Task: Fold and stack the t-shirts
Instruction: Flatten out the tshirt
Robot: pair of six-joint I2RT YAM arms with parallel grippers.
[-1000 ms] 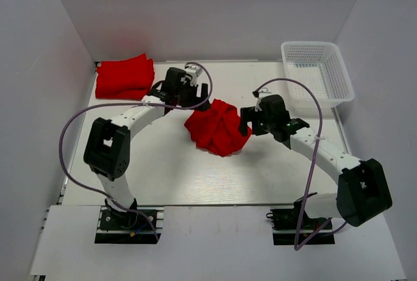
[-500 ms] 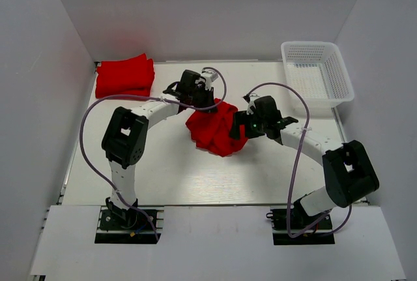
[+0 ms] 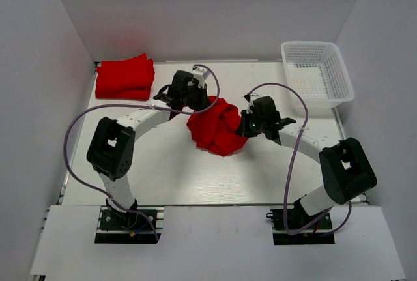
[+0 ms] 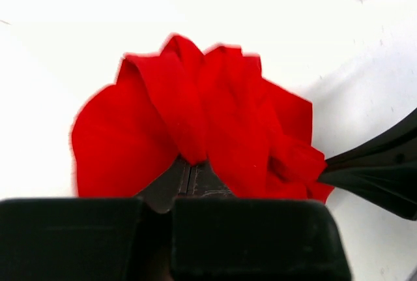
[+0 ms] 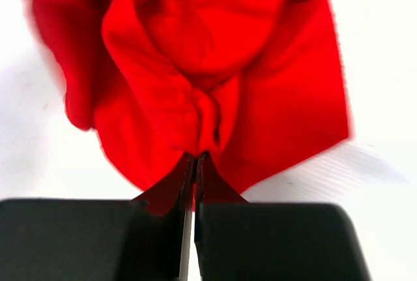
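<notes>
Left pincer (image 4: 192, 171) and right pincer (image 5: 195, 160) each clamped a fold of the shirt (image 3: 215, 128), bunched between their tips. Spreading it well probably called for an even, slow pull apart. The stack (image 3: 124, 77) lay beyond the left pincer.

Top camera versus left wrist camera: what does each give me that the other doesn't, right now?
Only the top view: the folded red t-shirts at the far left corner and the white basket at the far right. Only the left wrist view: the left gripper shut on a fold of the crumpled t-shirt. Both: that crumpled t-shirt mid-table, with the right gripper at its other side.
</notes>
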